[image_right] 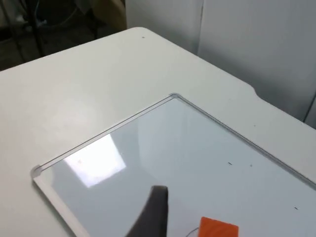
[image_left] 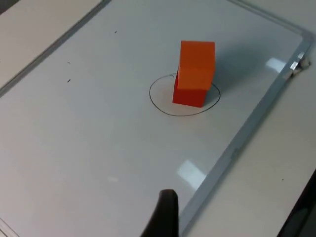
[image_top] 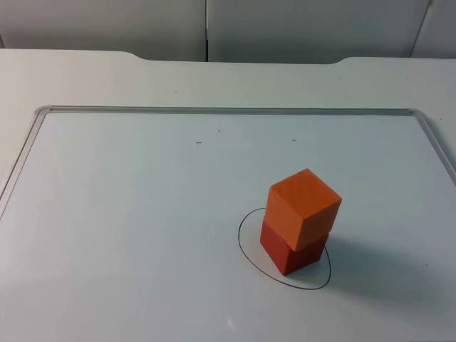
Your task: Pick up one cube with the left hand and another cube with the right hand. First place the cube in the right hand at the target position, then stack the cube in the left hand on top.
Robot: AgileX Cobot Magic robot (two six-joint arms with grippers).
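Stacking looks done: orange cube [image_top: 305,206] sits on red cube [image_top: 288,249] inside the drawn circle [image_top: 246,246]. You can't tell either gripper's jaw state; nothing is held, so just keep both arms clear.

Top view: high, looking down-forward over surface [image_top: 107,78]. Both wrist views: oblique, raised, sharing orange cube [image_top: 304,208] [image_left: 196,65] [image_right: 218,228].

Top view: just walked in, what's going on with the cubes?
The stack is built: the orange cube sits on the red cube, slightly askew, inside the drawn circle on the whiteboard. Neither cube is held. One left gripper fingertip hangs above the board near its edge; one right gripper fingertip hangs above another part of the board.
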